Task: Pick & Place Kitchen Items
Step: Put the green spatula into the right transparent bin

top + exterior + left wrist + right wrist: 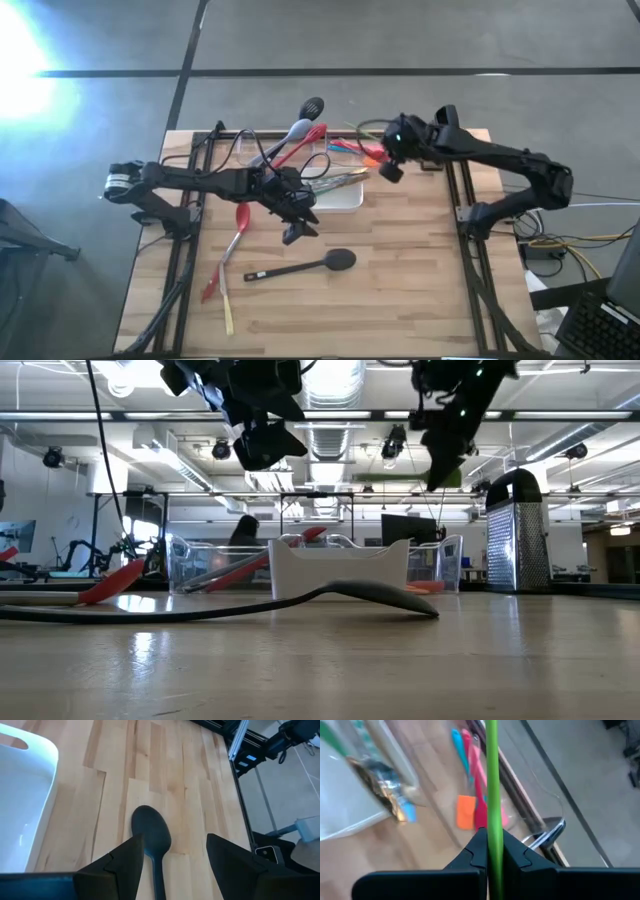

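So the wooden table [400,270] has a pile of utensils at the far middle, sitting in a clear plastic bin [200,565] and around a white square dish [345,195], plus a few loose ones on the near-left boards.

My left gripper [175,857] hangs above the table centre, jaws about half open and holding nothing. Right under it is the black spoon [305,266], lying flat with its bowl pointing right and handle running left. From my wrist camera the spoon's neck sits between my fingers [125,862], though closer to one of them than the other.

My right gripper [494,851] is up over the far right part of the table, clamped tight on a thin green utensil handle [493,780], lifted above the bin's colourful bits.

What could go wrong: if I drop straight down off-centre, one finger might land on the spoon's neck and flip or skid it away. It's low and slim, so I could also just pinch the wood. The red spoon [240,222] lies close by on the left, easy to nudge. On the right, the green handle could swivel in my grip.
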Robot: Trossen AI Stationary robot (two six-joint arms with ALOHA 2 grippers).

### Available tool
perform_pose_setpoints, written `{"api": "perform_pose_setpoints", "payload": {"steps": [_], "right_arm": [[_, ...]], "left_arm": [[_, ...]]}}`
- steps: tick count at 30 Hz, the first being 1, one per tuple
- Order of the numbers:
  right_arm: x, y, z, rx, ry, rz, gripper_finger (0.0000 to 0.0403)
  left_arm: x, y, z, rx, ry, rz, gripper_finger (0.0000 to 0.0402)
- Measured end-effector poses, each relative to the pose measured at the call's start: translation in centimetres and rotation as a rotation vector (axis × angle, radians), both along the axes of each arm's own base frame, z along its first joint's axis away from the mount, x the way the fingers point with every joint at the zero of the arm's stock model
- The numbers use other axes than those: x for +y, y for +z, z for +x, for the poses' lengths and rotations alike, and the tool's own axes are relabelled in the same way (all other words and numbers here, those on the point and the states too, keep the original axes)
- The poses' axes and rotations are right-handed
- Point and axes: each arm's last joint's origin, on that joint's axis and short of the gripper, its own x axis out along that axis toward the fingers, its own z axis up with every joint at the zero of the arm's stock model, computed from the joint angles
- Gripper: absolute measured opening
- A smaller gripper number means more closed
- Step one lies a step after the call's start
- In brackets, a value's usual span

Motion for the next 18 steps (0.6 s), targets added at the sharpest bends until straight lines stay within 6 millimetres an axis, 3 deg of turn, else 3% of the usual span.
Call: {"api": "perform_pose_setpoints", "payload": {"steps": [12,18], "right_arm": [[-6.4,-3.7,4.2,0.166,0.060,0.077,0.0010],[-8.5,-5.1,4.7,0.176,0.056,0.144,0.0011]], "left_arm": [[0.0,-0.1,-0.1,0.006,-0.012,0.007,0.0218],[0.0,-0.4,-0.3,0.052,-0.014,0.006,0.0218]]}}
